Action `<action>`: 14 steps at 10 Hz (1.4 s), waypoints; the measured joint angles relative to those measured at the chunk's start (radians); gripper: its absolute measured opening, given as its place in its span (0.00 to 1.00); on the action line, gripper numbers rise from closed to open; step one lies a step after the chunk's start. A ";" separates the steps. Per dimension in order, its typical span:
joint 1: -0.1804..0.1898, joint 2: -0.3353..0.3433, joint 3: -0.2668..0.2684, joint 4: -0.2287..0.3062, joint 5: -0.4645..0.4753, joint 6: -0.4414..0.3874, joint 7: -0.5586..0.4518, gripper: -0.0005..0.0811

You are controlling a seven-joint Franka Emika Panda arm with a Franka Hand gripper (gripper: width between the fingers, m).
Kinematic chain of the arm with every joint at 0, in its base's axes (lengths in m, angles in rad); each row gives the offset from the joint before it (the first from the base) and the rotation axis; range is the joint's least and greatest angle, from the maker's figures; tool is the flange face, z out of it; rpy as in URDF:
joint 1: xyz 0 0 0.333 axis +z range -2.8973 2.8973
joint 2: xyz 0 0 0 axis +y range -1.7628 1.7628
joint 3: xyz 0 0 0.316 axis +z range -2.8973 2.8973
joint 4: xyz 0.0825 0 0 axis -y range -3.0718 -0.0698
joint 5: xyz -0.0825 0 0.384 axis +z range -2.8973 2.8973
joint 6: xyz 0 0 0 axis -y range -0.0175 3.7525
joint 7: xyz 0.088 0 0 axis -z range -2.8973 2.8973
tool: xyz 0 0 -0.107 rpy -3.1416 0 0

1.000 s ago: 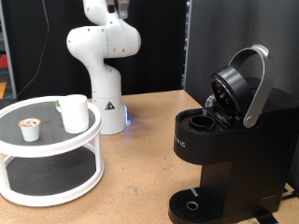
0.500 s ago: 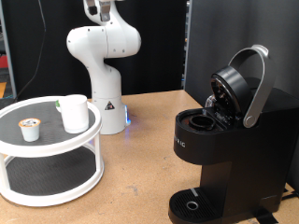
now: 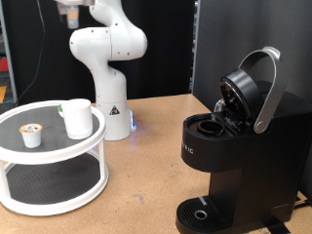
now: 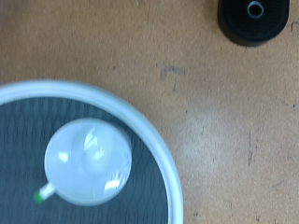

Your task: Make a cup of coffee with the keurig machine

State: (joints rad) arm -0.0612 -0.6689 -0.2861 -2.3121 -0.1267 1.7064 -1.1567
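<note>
Standing on tiered tray (image 3: 97,146), cup (image 3: 78,119) (pod (image 3: 32,135) beside)

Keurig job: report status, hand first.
Hand high at exterior view's top left, above the tray; nothing seen in it. Cup and pod on tray's upper tier. Keurig machine lid open, chamber looks empty.

On the front of the keurig machine (image 3: 234,146) I see pale lettering running horizontally, but it is too small for me to read. My base (image 3: 109,107) carries a small dark triangle sign. I can read no other text.
</note>
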 joint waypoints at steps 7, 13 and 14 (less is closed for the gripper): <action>-0.024 0.051 -0.069 0.010 -0.075 0.030 -0.058 0.99; -0.036 0.162 -0.149 0.012 -0.108 0.155 -0.077 0.99; -0.036 0.169 -0.158 0.012 -0.108 0.162 -0.093 0.99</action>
State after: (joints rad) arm -0.0977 -0.4995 -0.4438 -2.3004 -0.2349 1.8688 -1.2497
